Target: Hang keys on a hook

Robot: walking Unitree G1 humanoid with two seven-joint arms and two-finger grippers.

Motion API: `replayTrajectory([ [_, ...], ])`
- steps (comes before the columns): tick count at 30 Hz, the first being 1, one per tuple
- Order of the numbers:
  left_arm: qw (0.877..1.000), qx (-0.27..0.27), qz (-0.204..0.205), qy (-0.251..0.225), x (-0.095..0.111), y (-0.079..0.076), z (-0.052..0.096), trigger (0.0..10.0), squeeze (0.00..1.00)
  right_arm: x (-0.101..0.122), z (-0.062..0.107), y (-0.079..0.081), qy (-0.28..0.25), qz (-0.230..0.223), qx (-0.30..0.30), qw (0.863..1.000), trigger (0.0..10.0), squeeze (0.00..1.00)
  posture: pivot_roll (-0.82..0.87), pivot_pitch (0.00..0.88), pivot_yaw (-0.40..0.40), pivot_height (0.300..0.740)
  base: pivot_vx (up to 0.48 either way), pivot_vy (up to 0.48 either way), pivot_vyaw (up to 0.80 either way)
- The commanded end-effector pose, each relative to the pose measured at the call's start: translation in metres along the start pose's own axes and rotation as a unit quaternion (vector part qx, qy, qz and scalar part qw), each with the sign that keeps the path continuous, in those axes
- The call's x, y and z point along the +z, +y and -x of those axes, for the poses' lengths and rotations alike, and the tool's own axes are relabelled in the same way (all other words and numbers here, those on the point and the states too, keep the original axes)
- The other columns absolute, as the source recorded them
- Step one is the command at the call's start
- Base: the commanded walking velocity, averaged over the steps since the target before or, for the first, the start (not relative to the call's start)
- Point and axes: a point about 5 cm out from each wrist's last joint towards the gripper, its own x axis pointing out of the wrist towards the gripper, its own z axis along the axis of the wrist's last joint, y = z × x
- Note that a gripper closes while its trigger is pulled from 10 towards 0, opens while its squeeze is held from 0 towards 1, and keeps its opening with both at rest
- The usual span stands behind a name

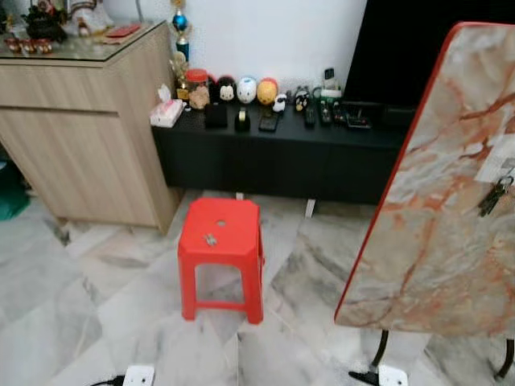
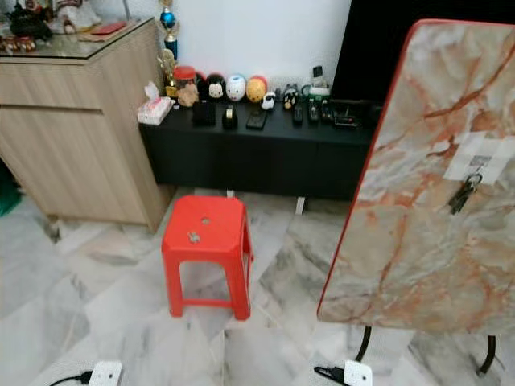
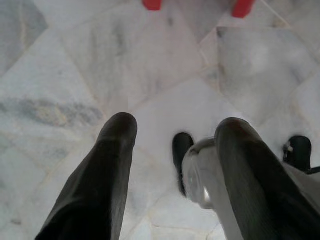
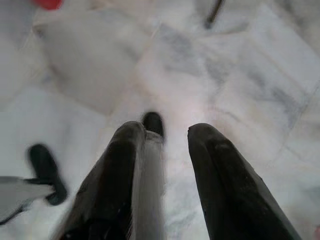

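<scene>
If going purely by the head views, looks basically done already. Can spot the keys [image 2: 464, 193] dangling as a dark little bunch against the tilted marble-pattern tabletop [image 2: 418, 241] off on the right, just below a white patch [image 2: 483, 157] stuck near its upper edge. Hanging free, not lying on anything, so presumably caught on a hook there. Can't actually make out the hook itself, way too small.

As for the arms: both moving, pointed straight down at the marble floor [image 3: 75, 75]. Left gripper [image 3: 177, 125] with fingers well apart and nothing held between them. Right gripper [image 4: 167, 129] much the same, gap a bit narrower but clearly not closed, and empty too. So no keys in either one, and both nowhere near the tabletop.

Only loose end worth flagging: some small grey thing [image 1: 211, 240] sitting on top of the red stool [image 1: 221, 229] in the middle of the room. Could be a second key, could be a bit of junk, honestly can't tell at this size.

Would call it finished, or at most down to a check that the bunch hangs securely.
</scene>
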Motion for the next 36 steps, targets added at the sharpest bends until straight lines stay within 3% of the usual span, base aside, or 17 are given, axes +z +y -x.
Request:
replayTrajectory([
  [1, 1.000, 0.000, 0.001, 0.002, 0.0005, -0.0018, -0.0007, 10.0, 0.00, 0.0056, -0.0002, -0.0040, -0.009, 0.000, -0.005, 1.000, 10.0, 0.00, 0.00, 0.000, -0.048, 0.740, 0.000, 0.371, 0.00],
  [36, 1.000, -0.002, 0.002, 0.001, 0.0015, -0.0017, -0.0010, 10.0, 0.00, 0.0045, 0.0000, -0.0049, -0.009, 0.013, -0.001, 1.000, 10.0, 0.00, 0.00, 0.000, -0.052, 0.740, 0.000, 0.371, 0.00],
])
